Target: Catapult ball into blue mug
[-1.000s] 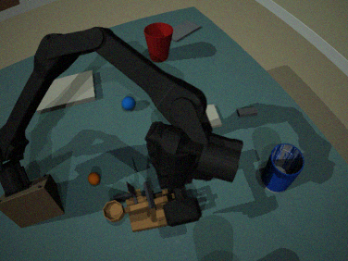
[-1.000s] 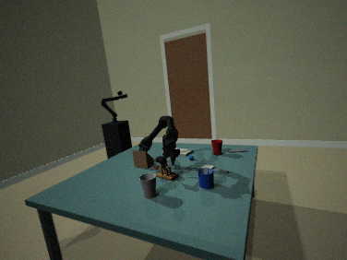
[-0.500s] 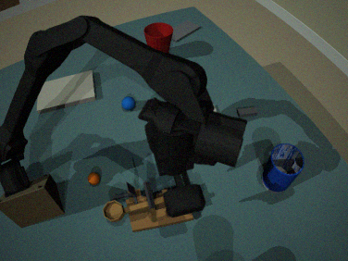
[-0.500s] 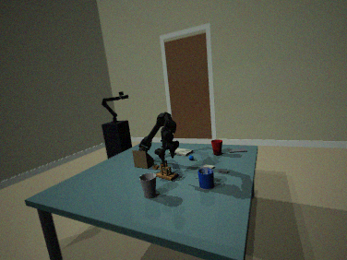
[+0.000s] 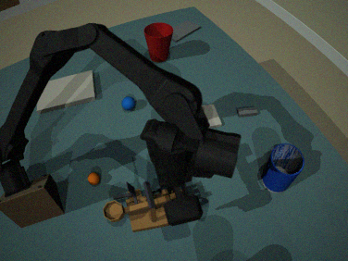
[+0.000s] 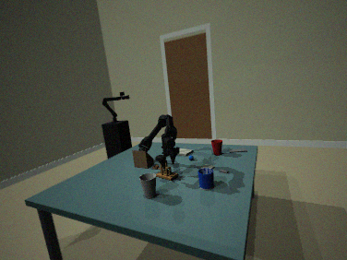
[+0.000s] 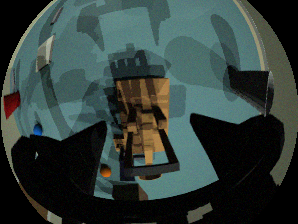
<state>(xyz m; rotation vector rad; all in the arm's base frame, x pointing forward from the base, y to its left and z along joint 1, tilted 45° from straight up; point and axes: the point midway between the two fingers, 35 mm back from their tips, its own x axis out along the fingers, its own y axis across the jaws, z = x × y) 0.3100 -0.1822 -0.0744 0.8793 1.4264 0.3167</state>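
The wooden catapult [image 5: 149,221] [image 6: 168,176] [image 7: 145,87] stands on the table, its round cup [image 5: 114,211] [image 7: 150,176] at the left in the top view and seen empty there. An orange ball [image 5: 93,179] [image 7: 105,171] lies on the table beyond the cup. A blue ball [image 5: 129,103] [image 6: 191,158] [image 7: 38,130] lies farther away. The blue mug [image 5: 280,173] [image 6: 206,179] stands upright to the right of the catapult in the top view. My gripper [image 6: 167,160] [image 7: 149,121] is open and empty above the catapult, fingers on either side; its far finger is hidden in the top view.
A red cup [image 5: 158,43] [image 6: 217,147] [image 7: 12,104] stands at the far side. A grey cup [image 6: 149,186] [image 7: 250,87] stands near the catapult. A brown block [image 5: 34,204] [image 6: 142,159] is by the arm's base. Flat pale slabs [image 5: 69,90] [image 7: 45,52] and a small grey block [image 5: 247,111] lie about.
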